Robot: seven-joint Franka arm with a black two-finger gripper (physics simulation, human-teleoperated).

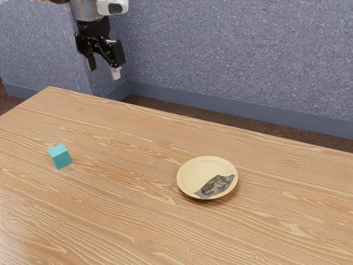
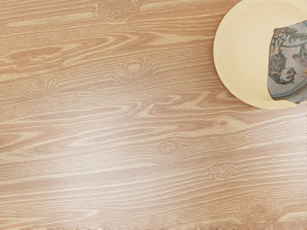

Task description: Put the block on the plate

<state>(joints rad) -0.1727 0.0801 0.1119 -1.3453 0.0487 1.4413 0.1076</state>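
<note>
While jaws (image 1: 103, 72) hang wide, teal block (image 1: 60, 157) rests on table (image 1: 121, 232), well apart from plate (image 1: 194, 173).

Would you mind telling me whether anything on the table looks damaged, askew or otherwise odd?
The cream plate has a jagged-edged, grey patterned patch on one side, at odds with its plain remainder; whether that is a shard or a print, I cannot tell. The teal block sits flat on the table.

A wood-grained table (image 1: 127, 221) stands before a speckled blue wall (image 1: 231, 49) (brown floor (image 1: 265, 128) between).
</note>
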